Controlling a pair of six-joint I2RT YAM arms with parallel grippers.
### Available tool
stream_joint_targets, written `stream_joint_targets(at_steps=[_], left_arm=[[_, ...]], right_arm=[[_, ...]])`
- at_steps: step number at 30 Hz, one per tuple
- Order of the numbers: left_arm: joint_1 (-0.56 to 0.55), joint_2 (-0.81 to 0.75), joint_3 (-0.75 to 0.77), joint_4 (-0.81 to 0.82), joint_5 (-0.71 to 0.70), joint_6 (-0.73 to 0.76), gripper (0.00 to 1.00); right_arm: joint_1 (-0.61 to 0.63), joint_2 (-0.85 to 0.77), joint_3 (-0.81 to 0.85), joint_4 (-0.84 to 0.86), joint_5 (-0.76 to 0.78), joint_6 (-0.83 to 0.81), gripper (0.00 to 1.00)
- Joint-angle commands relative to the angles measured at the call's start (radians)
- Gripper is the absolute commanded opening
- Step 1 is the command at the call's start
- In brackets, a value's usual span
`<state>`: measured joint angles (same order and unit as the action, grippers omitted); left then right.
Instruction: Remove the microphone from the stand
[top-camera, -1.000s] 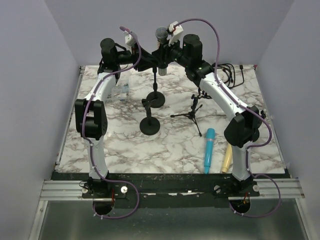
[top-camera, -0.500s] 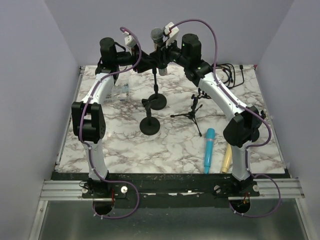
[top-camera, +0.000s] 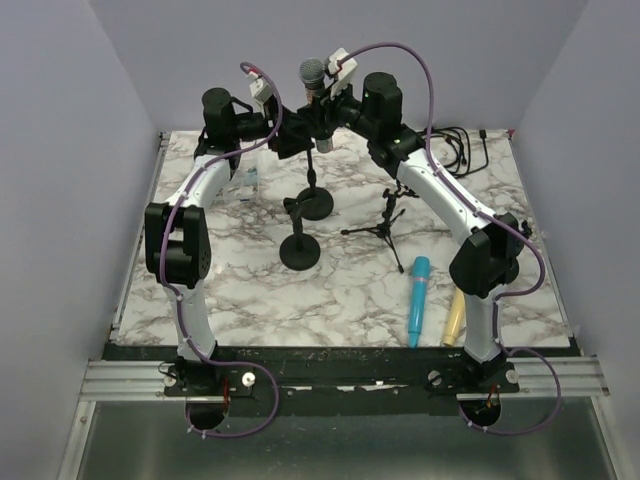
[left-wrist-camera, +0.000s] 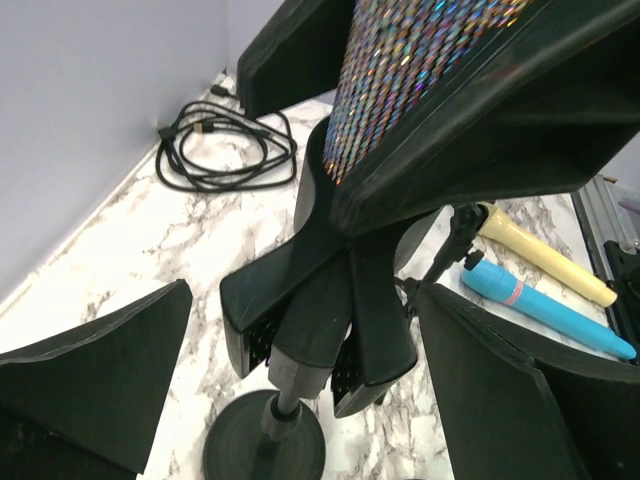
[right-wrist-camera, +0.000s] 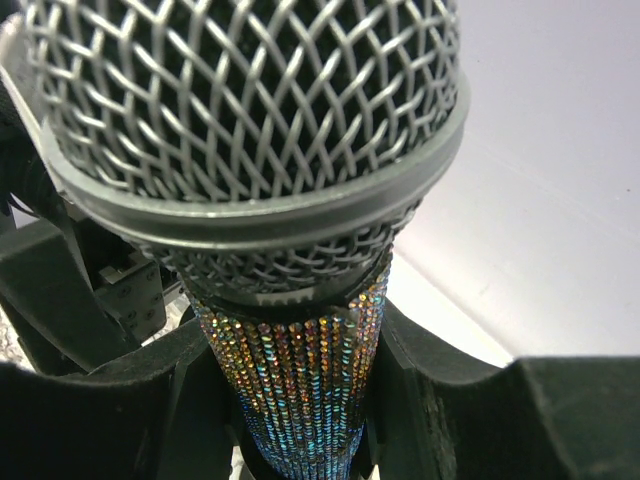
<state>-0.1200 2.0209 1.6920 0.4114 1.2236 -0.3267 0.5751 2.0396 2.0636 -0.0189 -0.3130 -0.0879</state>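
marble table seen from above, with a thin black stand upright near its far edge. the microphone is at the top of that stand, silver mesh head uppermost and glittery sequin body below it. your right gripper is clamped on that glittery body just above the stand's clip, with one black finger pressed to each side. in the left wrist view the microphone's glittery body runs down into the clip; it is not yet lifted out. your left gripper has its fingers spread wide, one on each side of the clip, touching neither the clip nor the stand's pole. in front of the stand, nearer the arm bases, is a second short stand on a round base. just right of the stand is a small tripod. further right and nearer you lie a blue baton-shaped object and a yellow one, side by side. right of the stand, at the far edge, is a coil of black cable.
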Motion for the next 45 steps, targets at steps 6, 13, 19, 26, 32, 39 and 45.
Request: stream_joint_targets(at_steps=[6, 13, 19, 26, 32, 39, 45], left_arm=[[-0.004, 0.013, 0.053, 0.274, 0.059, -0.161, 0.95], [-0.004, 0.041, 0.088, 0.246, 0.085, -0.163, 0.69], [-0.003, 0.033, 0.08, 0.117, 0.075, -0.074, 0.0], [-0.003, -0.017, 0.119, -0.245, 0.0, 0.217, 0.0], [-0.005, -0.024, 0.131, -0.34, -0.027, 0.282, 0.0], [-0.007, -0.037, 0.121, -0.392, -0.094, 0.298, 0.0], [-0.007, -0.018, 0.192, -0.496, -0.145, 0.253, 0.41]], right_arm=[[0.008, -0.052, 0.0, 0.045, -0.024, -0.007, 0.01], [0.008, -0.053, 0.005, 0.046, -0.028, -0.001, 0.01], [0.008, -0.045, 0.027, 0.062, -0.021, 0.02, 0.01], [0.008, -0.036, 0.103, 0.089, 0.036, 0.038, 0.01], [0.008, -0.038, 0.199, 0.106, 0.099, 0.067, 0.01], [0.009, -0.123, 0.199, 0.096, 0.306, 0.107, 0.01], [0.008, -0.29, -0.039, 0.029, 0.364, 0.176, 0.01]])
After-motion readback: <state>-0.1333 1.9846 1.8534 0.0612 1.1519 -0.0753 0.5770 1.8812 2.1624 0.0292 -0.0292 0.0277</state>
